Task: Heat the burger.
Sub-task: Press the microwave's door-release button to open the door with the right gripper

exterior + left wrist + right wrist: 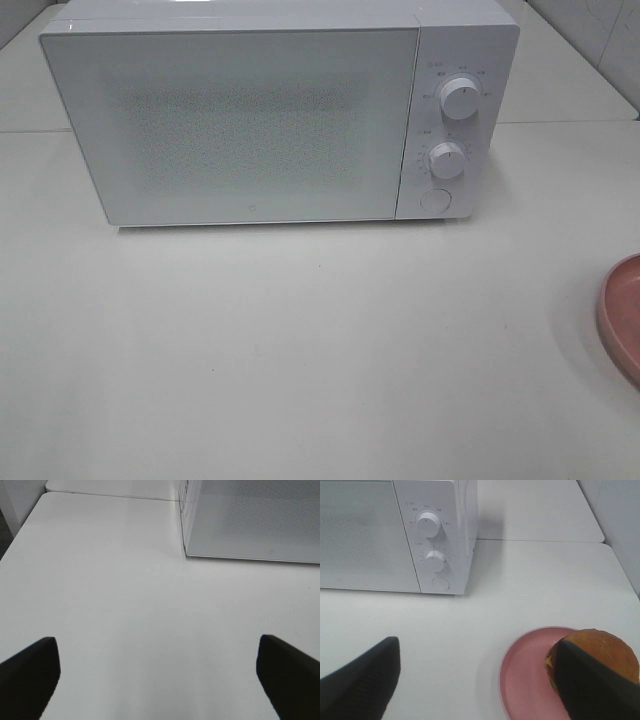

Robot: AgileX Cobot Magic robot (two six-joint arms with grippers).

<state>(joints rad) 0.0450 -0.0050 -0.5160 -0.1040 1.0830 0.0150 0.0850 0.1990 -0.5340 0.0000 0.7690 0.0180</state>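
The burger, with a golden-brown bun and a yellow and red edge, sits on a round pink plate on the white table. One dark finger of my right gripper covers part of it in the right wrist view. That gripper is open, with bare table, much of the plate and the burger's near edge between its fingers. The white microwave stands at the back with its door shut. My left gripper is open wide over bare table, near the microwave's front left corner. In the exterior high view neither gripper shows, the burger is out of frame, and only the plate's rim shows.
The microwave's panel carries two round knobs and a round button on its right side. A second table surface lies behind a seam beyond the microwave.
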